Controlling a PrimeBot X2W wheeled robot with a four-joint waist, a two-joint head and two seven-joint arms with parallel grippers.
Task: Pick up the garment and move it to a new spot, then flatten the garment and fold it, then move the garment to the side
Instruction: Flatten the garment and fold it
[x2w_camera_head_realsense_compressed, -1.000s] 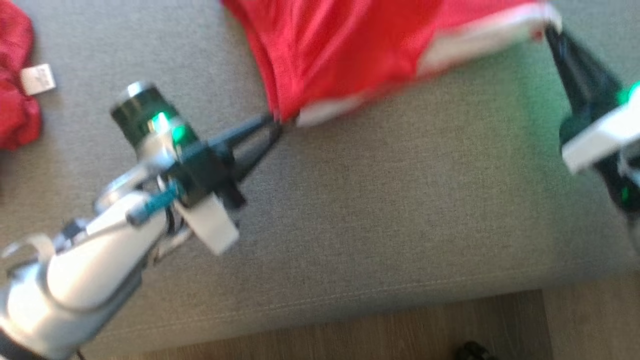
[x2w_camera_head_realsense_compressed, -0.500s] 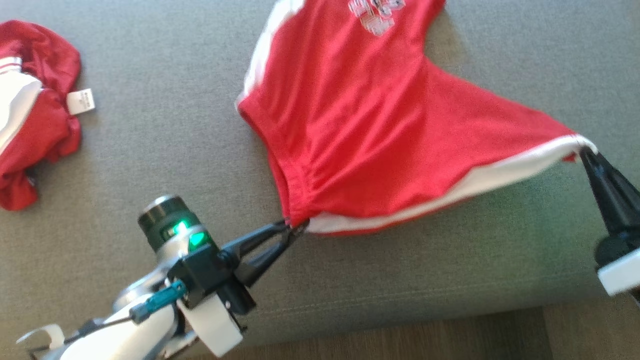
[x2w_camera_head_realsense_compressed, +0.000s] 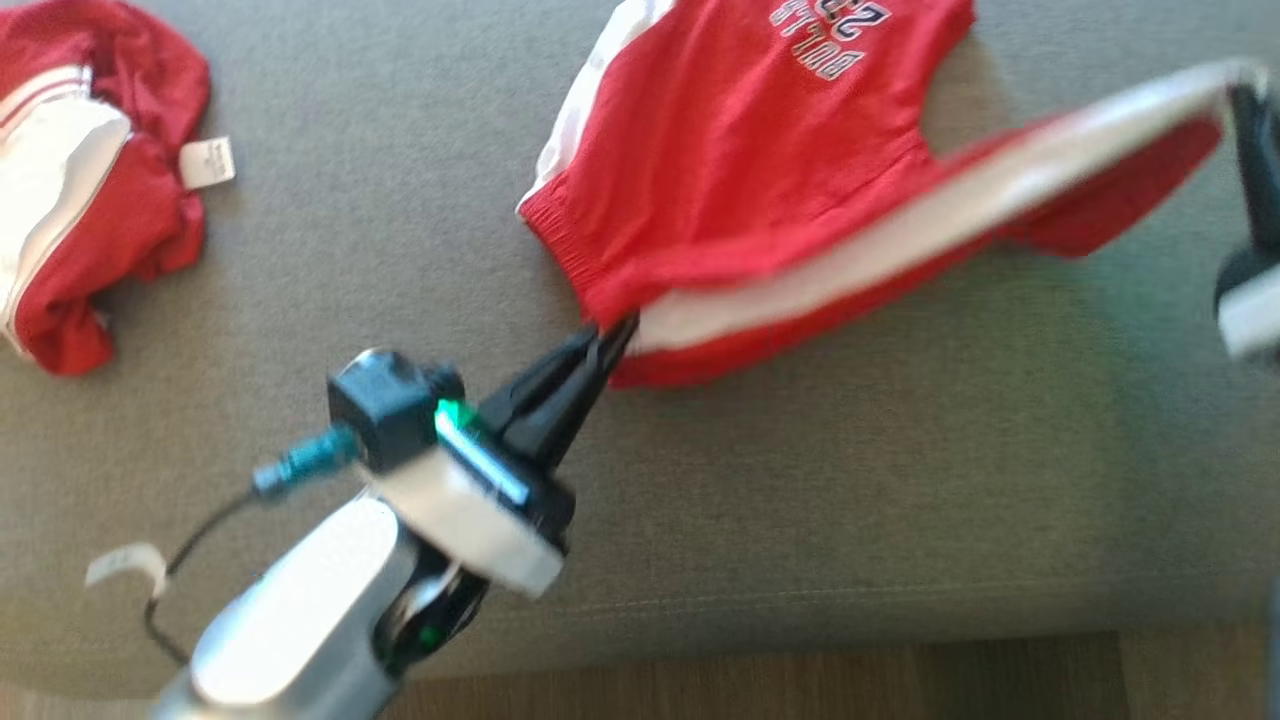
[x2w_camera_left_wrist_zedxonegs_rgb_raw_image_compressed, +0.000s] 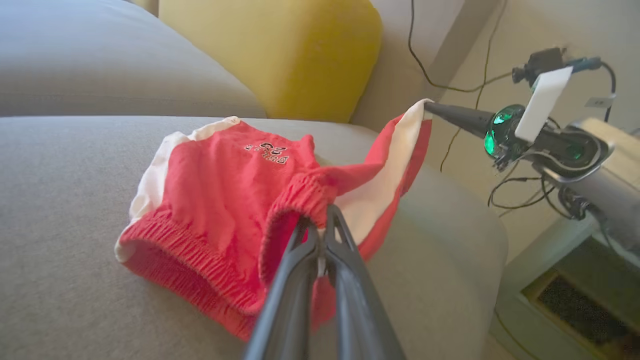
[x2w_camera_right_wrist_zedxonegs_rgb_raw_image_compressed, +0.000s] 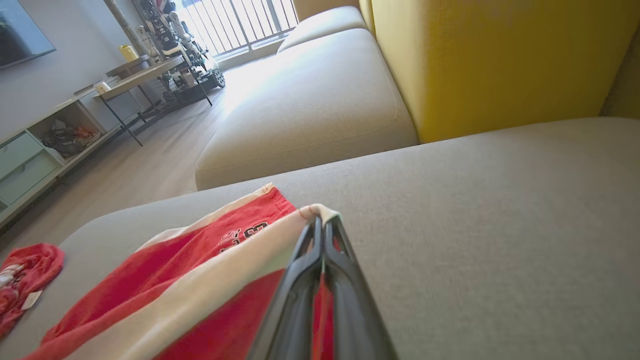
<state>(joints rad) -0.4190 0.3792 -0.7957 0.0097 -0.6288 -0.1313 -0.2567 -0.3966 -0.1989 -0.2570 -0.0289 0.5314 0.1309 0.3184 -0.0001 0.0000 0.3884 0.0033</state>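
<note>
left hand (x2w_camera_head_realsense_compressed: 612, 335), right hand (x2w_camera_head_realsense_compressed: 1240, 97) pinching shorts (x2w_camera_head_realsense_compressed: 760, 170) edges

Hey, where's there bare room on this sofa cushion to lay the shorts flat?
The grey seat cushion is bare between the red shorts and its front edge, and between the shorts and the crumpled red garment. Crowded: the left end, under that garment.

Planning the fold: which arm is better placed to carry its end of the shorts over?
Probably right. The right gripper holds the shorts by the white-striped end, lifted off the cushion; the left gripper pinches the waistband corner lower, likely an anchor.
</note>
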